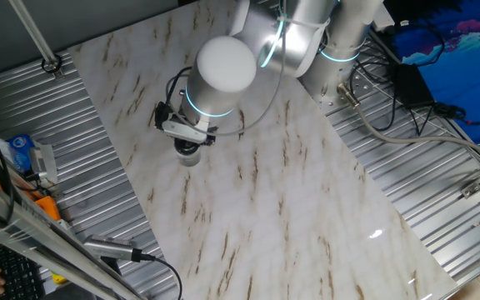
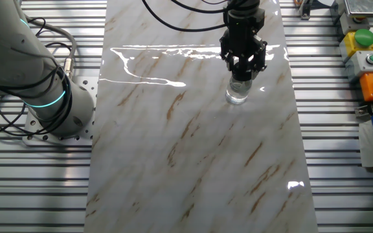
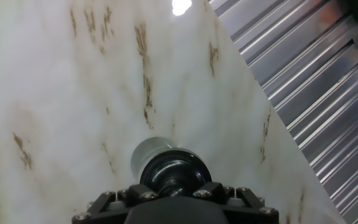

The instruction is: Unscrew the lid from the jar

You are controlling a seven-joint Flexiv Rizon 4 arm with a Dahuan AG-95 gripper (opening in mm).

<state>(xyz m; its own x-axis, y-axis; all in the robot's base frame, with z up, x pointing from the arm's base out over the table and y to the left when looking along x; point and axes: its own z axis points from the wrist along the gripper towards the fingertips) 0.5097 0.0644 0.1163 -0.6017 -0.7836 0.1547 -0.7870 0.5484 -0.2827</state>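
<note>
The small clear glass jar (image 2: 236, 96) stands upright on the marble tabletop (image 2: 193, 162), far from the arm's base. It also shows in one fixed view (image 1: 189, 156) and, as a pale glass wall, in the hand view (image 3: 145, 153). My gripper (image 2: 242, 75) points steeply down onto it from above. The black round lid (image 3: 176, 171) sits between the fingers, which close on its sides. I cannot tell whether the lid still touches the jar's mouth. The lid shows below the gripper in both fixed views.
The arm's base (image 2: 50, 97) stands left of the marble with cables around it. A control box with a green button (image 2: 362, 39) and orange parts lies on the ribbed metal at the right. A blue packet (image 1: 22, 150) lies off the marble's right edge.
</note>
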